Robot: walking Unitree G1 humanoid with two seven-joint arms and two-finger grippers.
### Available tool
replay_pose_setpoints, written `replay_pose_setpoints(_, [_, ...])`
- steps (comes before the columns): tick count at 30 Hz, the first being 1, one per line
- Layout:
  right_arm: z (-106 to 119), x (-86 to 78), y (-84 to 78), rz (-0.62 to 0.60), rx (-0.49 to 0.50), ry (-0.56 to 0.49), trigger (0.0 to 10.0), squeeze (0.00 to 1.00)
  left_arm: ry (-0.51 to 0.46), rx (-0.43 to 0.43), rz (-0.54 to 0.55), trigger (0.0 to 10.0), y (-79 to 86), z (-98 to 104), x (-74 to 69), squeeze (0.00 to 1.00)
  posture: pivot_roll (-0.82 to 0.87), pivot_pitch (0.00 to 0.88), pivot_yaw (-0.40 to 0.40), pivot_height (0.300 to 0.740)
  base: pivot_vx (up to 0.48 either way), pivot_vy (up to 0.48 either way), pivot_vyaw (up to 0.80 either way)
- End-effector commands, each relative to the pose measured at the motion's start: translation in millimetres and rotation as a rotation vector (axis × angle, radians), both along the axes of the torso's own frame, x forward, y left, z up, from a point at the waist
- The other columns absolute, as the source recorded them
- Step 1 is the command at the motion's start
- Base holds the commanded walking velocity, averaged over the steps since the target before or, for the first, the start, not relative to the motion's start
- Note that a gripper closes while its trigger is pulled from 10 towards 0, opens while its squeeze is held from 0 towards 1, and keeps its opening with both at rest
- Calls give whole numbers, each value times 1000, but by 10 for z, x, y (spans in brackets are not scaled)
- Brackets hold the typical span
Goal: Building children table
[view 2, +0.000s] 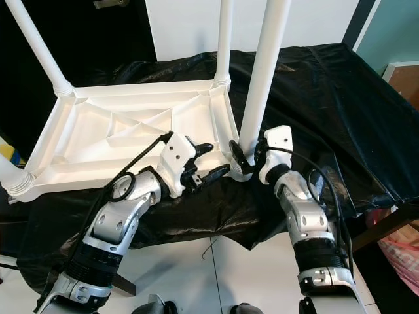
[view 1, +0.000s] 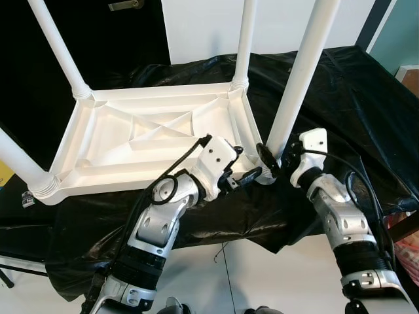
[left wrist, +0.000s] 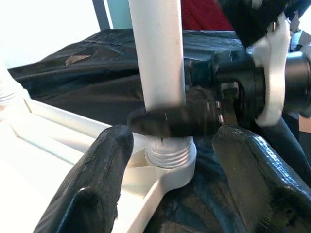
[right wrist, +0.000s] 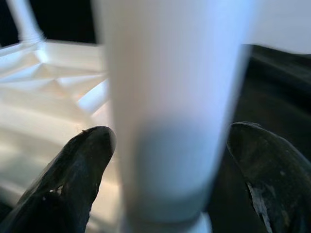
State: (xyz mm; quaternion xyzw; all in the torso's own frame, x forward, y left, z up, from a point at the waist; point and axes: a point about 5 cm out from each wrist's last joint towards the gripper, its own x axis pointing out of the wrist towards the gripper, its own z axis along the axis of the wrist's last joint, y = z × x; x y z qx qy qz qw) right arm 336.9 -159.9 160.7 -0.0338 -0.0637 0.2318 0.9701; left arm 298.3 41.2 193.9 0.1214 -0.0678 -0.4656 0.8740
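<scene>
Upside down, the white children's table top [view 1: 150,140] lies on the counter [view 1: 353,98], which is draped in black plastic sheet [view 1: 327,78], so that its corner sockets face up to take the legs. Four white legs stand in those corners; the one at the near right corner [view 1: 298,78] is the leg being worked on, close to the counter's front edge.

The right gripper [view 1: 270,159] sits at the base of this leg, its fingers [right wrist: 73,165] spread to either side of the tube. They appear close to the tube, but I cannot tell whether they press on it. Placed this low, just above the threaded collar [left wrist: 167,153], it looks set to turn or steady the leg in its socket.

The left gripper [view 1: 243,176] points at the same corner from the tabletop's side, fingers [left wrist: 104,160] apart and holding nothing, probably to brace the frame against twisting.
</scene>
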Motion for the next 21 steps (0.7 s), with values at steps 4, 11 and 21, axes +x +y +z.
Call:
replay_pose_setpoints(4, [-69, 92, 77, 92, -68, 36, 1843, 0, -4, -9, 51, 10000, 3, -1, 36, 0, -23, 70, 10, 740, 0, 0, 0])
replay_pose_setpoints(11, [-106, 108, 54, 112, -77, 52, 0, 0, -8, -11, 63, 10000, 23, 10, 36, 0, -10, 67, 1, 740, 0, 0, 0])
replay_pose_setpoints(21, [-204, 112, -12, 77, -49, 99, 10000, 0, -7, -9, 65, 10000, 32, -4, 24, 0, -10, 56, 2, 740, 0, 0, 0])
